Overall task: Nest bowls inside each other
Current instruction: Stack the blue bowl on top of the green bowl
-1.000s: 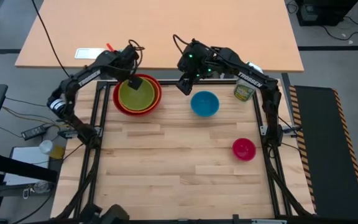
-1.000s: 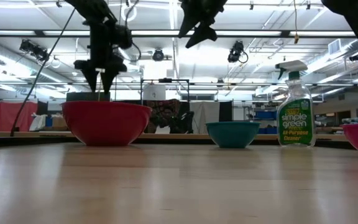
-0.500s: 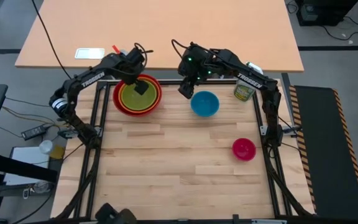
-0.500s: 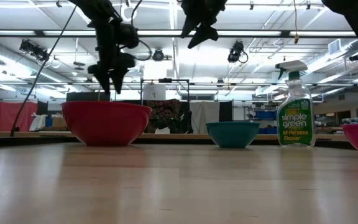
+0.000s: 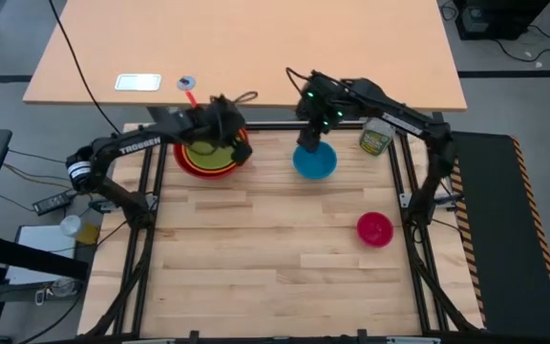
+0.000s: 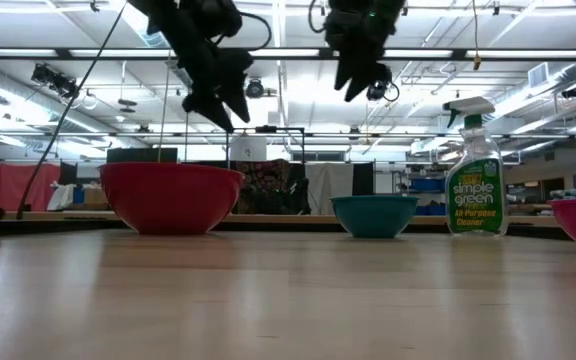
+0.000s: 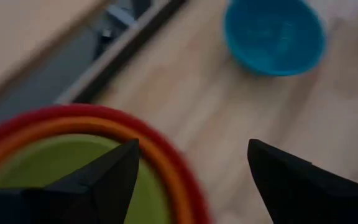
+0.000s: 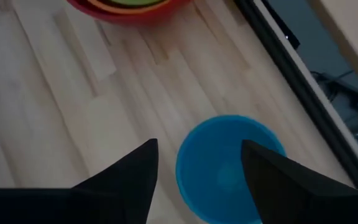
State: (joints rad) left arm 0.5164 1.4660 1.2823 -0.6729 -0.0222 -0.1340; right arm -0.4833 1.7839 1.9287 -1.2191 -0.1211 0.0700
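table [image 5: 256, 268]: wood | red bowl [image 5: 187, 164] stack | blue bowl [image 5: 314, 161] | pink bowl [image 5: 374, 229] | spray bottle [image 5: 375, 139]

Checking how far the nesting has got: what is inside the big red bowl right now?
The glossy red plastic bowl holds an orange bowl, with a lime green bowl nested inside that. The left gripper, open above the rim, covers part of the stack.

- Two dark, near-black jointed arms, slim links between bulkier joints.
- White lettering runs along the left arm's forearm link.
- Small green lights glow near the right arm's wrist.
- Thin black cables loop over both wrists.
- Left hand [image 7: 191, 180] and right hand [image 8: 197, 180]: dark, wedge-shaped matte fingers.
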